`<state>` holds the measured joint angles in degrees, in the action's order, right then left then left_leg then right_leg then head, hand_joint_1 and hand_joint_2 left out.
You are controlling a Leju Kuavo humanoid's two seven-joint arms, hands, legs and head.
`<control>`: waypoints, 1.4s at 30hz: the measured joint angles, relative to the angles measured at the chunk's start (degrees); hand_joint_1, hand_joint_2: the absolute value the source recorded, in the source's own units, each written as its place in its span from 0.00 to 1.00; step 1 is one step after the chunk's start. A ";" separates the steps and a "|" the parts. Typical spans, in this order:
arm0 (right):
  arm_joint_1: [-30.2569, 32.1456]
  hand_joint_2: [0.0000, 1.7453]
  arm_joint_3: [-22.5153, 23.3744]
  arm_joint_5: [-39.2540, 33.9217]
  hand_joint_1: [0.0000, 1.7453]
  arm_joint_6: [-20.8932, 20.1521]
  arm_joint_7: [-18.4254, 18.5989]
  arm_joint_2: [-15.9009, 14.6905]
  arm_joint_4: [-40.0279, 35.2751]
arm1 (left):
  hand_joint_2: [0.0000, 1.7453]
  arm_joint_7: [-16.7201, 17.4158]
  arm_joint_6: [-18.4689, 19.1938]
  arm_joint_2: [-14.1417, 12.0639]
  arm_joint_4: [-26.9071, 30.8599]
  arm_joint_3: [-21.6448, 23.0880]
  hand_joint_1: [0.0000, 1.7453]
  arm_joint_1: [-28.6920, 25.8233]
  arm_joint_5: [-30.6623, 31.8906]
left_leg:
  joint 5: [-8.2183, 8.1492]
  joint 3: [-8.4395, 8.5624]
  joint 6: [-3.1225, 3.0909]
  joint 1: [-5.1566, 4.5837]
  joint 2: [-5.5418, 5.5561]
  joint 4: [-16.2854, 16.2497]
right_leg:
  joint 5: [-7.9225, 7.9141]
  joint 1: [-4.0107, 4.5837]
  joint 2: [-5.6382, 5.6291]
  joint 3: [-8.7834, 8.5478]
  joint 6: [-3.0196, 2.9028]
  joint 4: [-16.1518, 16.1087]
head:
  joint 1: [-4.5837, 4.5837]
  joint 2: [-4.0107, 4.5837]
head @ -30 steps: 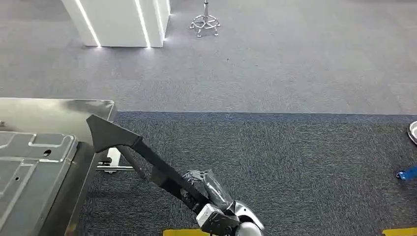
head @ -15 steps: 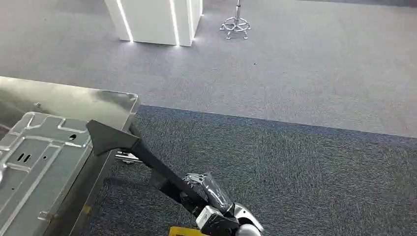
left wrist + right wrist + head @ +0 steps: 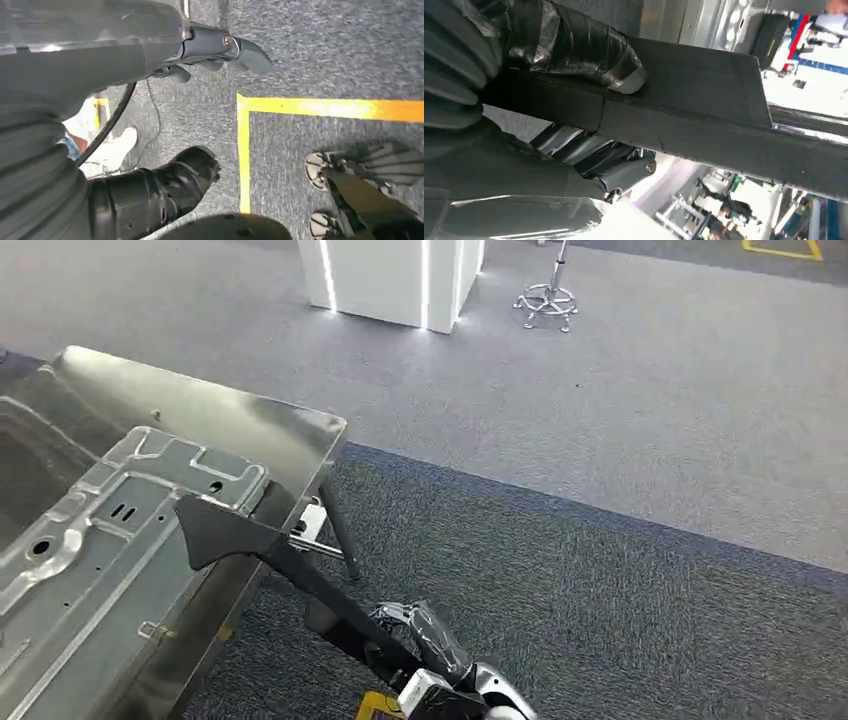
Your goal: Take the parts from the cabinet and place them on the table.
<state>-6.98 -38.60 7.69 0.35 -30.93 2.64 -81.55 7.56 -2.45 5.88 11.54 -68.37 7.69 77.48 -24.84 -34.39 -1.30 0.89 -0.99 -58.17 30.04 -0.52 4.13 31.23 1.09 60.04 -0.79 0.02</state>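
One black part is held by the right robot hand, its far end over the desk edge, ready for placing. The left robot hand hangs with nothing held, fingers curled.

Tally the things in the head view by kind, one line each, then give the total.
Long black angled part held by the right hand: 1
Stamped silver sheet-metal panel: 1
Shiny steel table: 1
White lit pillar: 1
Chrome stool base: 1
Total: 5
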 joint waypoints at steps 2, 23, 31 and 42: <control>0.14 1.00 -0.02 -0.06 0.96 0.02 -0.04 -0.06 -0.20 | 1.00 0.07 0.00 0.00 0.00 -0.11 0.00 0.15 0.00 | 0.08 -0.18 -0.66 -0.01 0.93 -0.01 | 4.32 -0.11 -3.39 3.53 0.08 7.17 | 0.00 -0.02; 0.66 1.00 -0.11 -0.24 0.96 0.00 -0.02 -0.79 -0.46 | 1.00 0.15 -0.02 0.33 0.00 -0.37 0.00 -0.08 -0.09 | -2.22 -3.91 2.79 0.37 0.51 -8.30 | -1.84 0.11 -0.01 0.41 -2.65 -1.29 | 0.17 0.00; 0.49 1.00 -0.13 -0.28 0.96 0.00 -0.04 -0.81 -0.83 | 1.00 0.07 -0.13 0.31 0.00 -0.37 0.00 -0.22 -0.04 | -0.32 0.01 -0.31 0.01 0.50 -0.35 | 0.86 0.14 -1.03 0.51 -0.21 1.07 | 0.02 -0.02; 0.85 1.00 -0.13 -0.31 0.96 0.00 -0.07 -1.27 -1.29 | 1.00 -0.11 -0.13 0.44 0.00 -0.37 0.00 0.13 0.02 | -0.13 -0.39 0.18 -0.29 7.34 -0.68 | -2.22 0.25 -7.91 1.74 -1.26 -0.43 | 0.02 0.00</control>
<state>-6.14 -38.73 7.39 0.35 -30.99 1.38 -82.84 7.45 -2.58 6.32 11.54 -68.74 7.82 77.50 -24.97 -34.78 -1.12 0.60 6.35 -58.85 27.82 -0.27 -3.79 32.97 -0.17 59.61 -0.76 0.02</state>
